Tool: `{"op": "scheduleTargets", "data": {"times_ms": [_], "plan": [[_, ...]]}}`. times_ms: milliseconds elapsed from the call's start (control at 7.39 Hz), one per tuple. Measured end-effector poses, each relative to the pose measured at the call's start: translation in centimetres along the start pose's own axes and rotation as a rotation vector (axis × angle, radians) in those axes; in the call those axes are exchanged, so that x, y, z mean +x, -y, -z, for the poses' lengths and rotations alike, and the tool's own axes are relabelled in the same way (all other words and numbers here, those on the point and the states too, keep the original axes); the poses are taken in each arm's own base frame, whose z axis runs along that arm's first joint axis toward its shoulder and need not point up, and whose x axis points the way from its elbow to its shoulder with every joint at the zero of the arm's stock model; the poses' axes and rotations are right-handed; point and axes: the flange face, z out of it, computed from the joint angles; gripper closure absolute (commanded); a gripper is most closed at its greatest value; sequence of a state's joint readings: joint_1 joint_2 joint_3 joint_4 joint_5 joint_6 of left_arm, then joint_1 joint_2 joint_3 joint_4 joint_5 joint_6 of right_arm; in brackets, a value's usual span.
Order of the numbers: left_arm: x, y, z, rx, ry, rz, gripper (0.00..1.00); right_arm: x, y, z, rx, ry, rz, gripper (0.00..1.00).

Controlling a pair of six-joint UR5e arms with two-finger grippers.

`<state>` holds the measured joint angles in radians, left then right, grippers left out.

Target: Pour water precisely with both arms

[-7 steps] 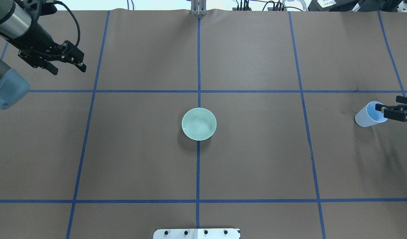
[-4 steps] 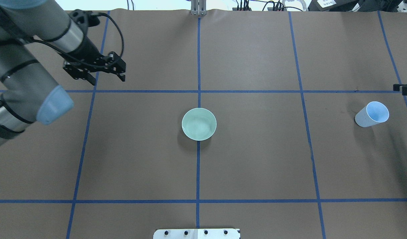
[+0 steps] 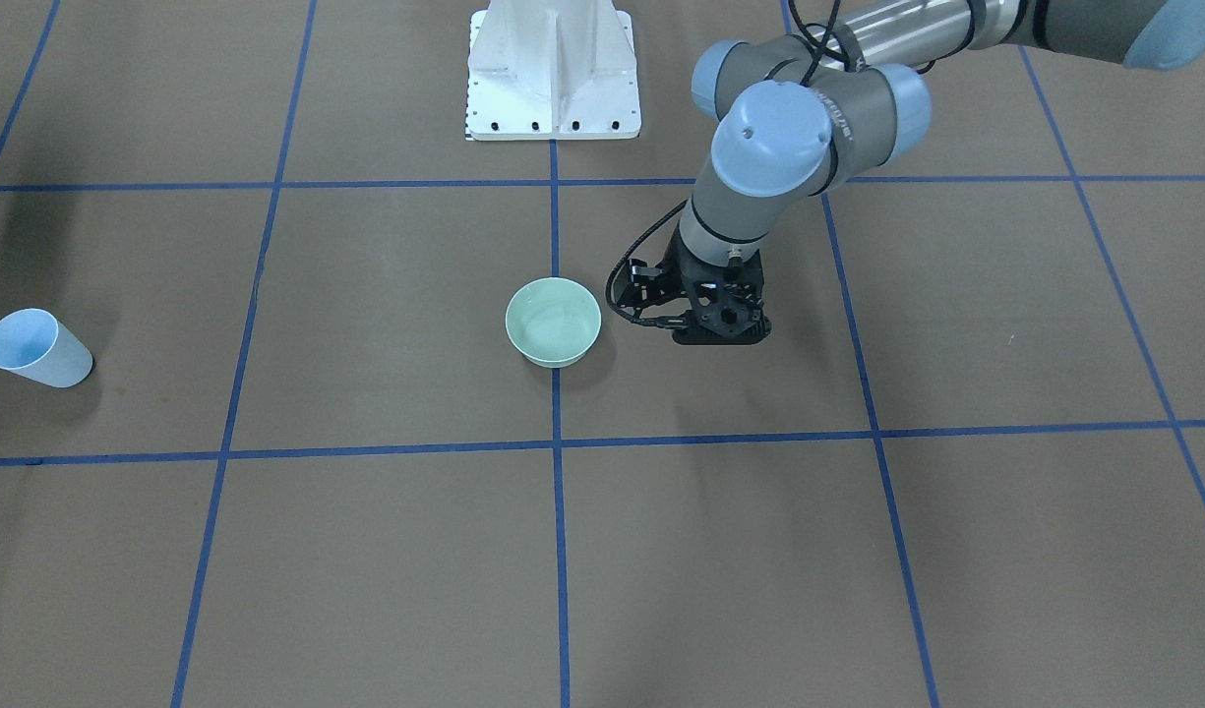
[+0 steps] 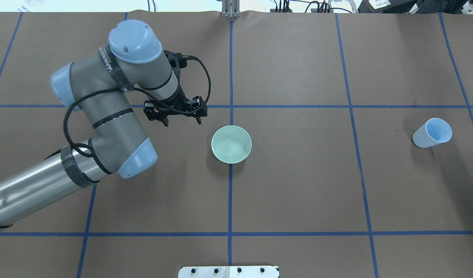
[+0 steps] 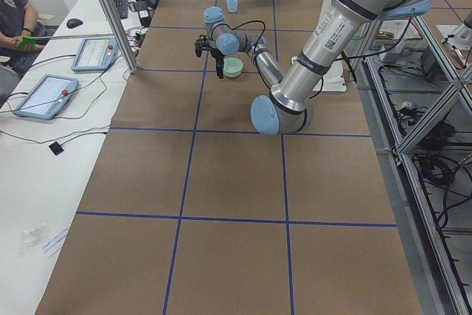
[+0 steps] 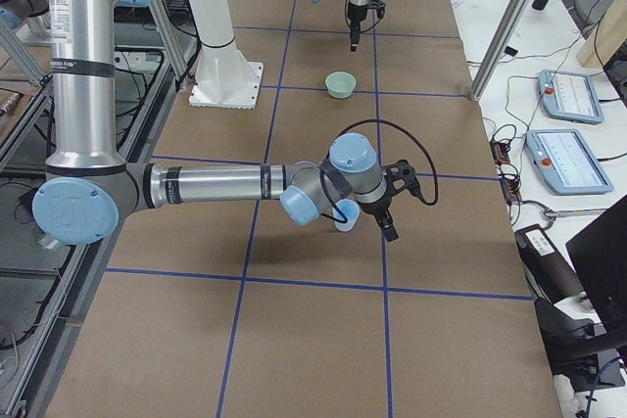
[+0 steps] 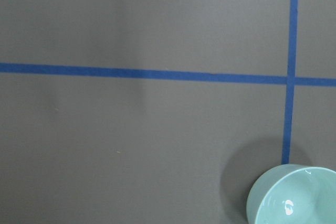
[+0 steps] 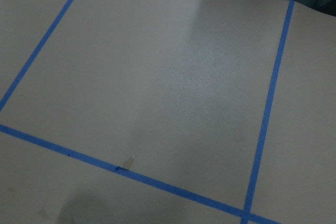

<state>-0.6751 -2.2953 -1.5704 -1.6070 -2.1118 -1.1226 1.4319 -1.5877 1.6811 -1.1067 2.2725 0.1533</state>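
Overhead exterior: left gripper [image 4: 183,120] hangs just up-left of the green bowl [image 4: 231,144] at centre frame, not touching it. Its fingers are spread wide with nothing between them, pointing down at the counter [image 4: 298,193]. Bowl's inside shows a faint gloss, likely the water [image 4: 232,150]; hard to be sure.

Far right of frame, well apart from the bowl, stands the blue cup [image 4: 432,132]: upright, mouth up, long axis vertical. Contents not discernible.

Only the exterior right view shows the right gripper [image 6: 389,227], just beside the cup; wide open.

Judgement: approach step, with the left arm [image 4: 105,127] placed to grip or steady the bowl. Next move calls for a short shift toward the rim and a descent. The fingers then straddle the wall without tipping it.
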Motion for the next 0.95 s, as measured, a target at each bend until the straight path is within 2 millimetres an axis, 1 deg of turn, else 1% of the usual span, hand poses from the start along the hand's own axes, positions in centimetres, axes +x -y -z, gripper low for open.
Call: {"op": "scheduleTargets", "data": {"times_ms": [135,271,406,541,812,947], "plan": [[0.8,-0.4,-1.9,-0.009,0.002,0.004,0.01,0.4,1.3,1.1,-0.081,0.015,0.003,0.01],[1.6,-0.5,-3.3,-0.014,-0.006,0.020,0.02,0.4,2.6,2.1,-0.146,0.031,0.010,0.01],[2.3,-0.7,-4.2,-0.018,-0.014,0.038,0.05,0.3,3.4,2.8,-0.182,0.040,0.015,0.01],[3.0,-0.9,-4.8,-0.023,-0.019,0.052,0.11,0.1,3.6,3.2,-0.198,0.043,0.018,0.01],[4.1,-1.9,-5.9,-0.038,-0.019,0.062,0.36,0.1,3.7,3.3,-0.206,0.045,0.018,0.01],[4.3,-2.4,-6.3,-0.045,-0.017,0.065,0.58,0.1,3.7,3.3,-0.207,0.044,0.018,0.01]]}}
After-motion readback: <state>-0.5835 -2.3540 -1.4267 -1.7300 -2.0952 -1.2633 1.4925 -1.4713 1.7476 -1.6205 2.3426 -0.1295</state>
